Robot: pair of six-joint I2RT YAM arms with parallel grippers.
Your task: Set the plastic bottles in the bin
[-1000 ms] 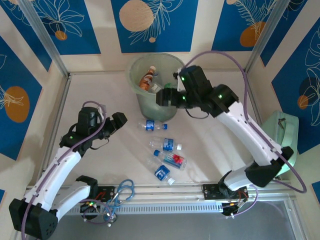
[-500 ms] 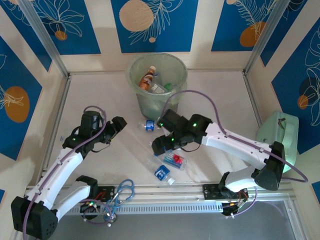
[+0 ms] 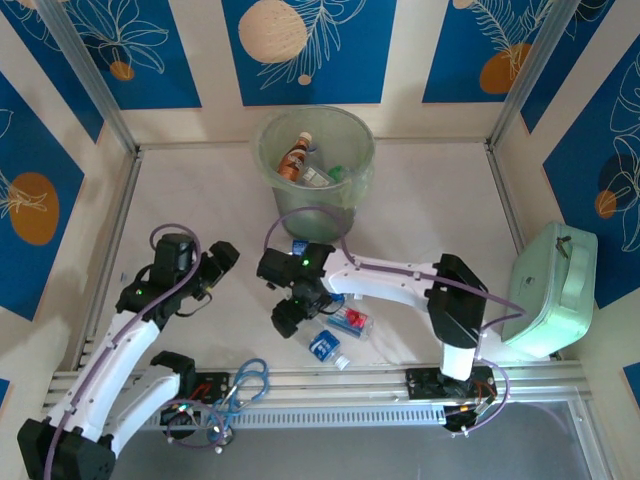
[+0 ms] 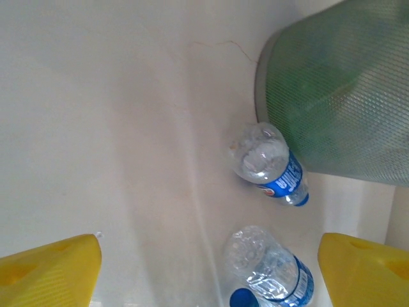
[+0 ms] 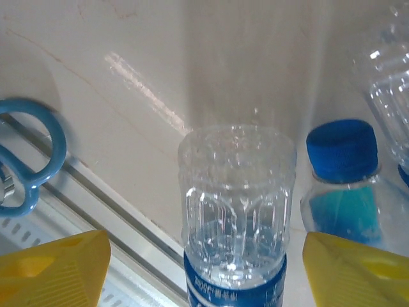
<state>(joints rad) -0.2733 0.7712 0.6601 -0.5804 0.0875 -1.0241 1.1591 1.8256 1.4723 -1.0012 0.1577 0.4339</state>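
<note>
Seen from above, the right gripper point(image 3: 288, 318) hangs low over the table point(image 3: 200, 190) in front of the bin point(image 3: 345, 215), among the loose bottles. In its wrist view the yellow fingers point(image 5: 57, 265) stand wide apart. A clear bottle point(image 5: 236, 204) with a blue label lies lengthwise in the gap, its base pointing away from the camera. Bare space shows between it and each finger, so nothing is gripped. Just right of it lies a capped bottle point(image 5: 342, 185) with a blue cap, and the ribbed body of a third bottle point(image 5: 391, 83) reaches in at the upper right. A blue loop point(image 5: 29, 160) lies by the rail point(image 5: 115, 217) at the left. The left gripper point(image 4: 209, 240) is likewise spread wide and empty over bare table. Ahead of it a far bottle point(image 4: 268, 163) rests just beside the foot of the bin, and a nearer bottle point(image 4: 268, 268) lies toward its right finger. Inside the bin lie a brown-labelled bottle point(image 3: 293, 160) and a green bottle point(image 3: 336, 172). A mint-green box point(image 3: 550, 290) stands at the table's right edge.
</note>
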